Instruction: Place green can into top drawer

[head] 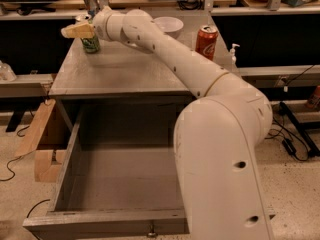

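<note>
The green can point(91, 44) stands upright at the far left corner of the grey cabinet top point(125, 71). My gripper point(77, 31) is at the can's top, just over its left side; the can's top is partly hidden behind it. My arm reaches across the cabinet top from the lower right. The top drawer point(64, 164) is pulled out wide below the cabinet top, and nothing shows inside it. Its front panel with a small brass knob point(150, 231) is at the bottom edge of the view.
A red cola can point(206, 41) and a white bowl point(168, 26) stand at the far right of the cabinet top. A slim silver-blue can point(91, 1) stands behind the green can. An open cardboard box lies on the floor left of the drawer.
</note>
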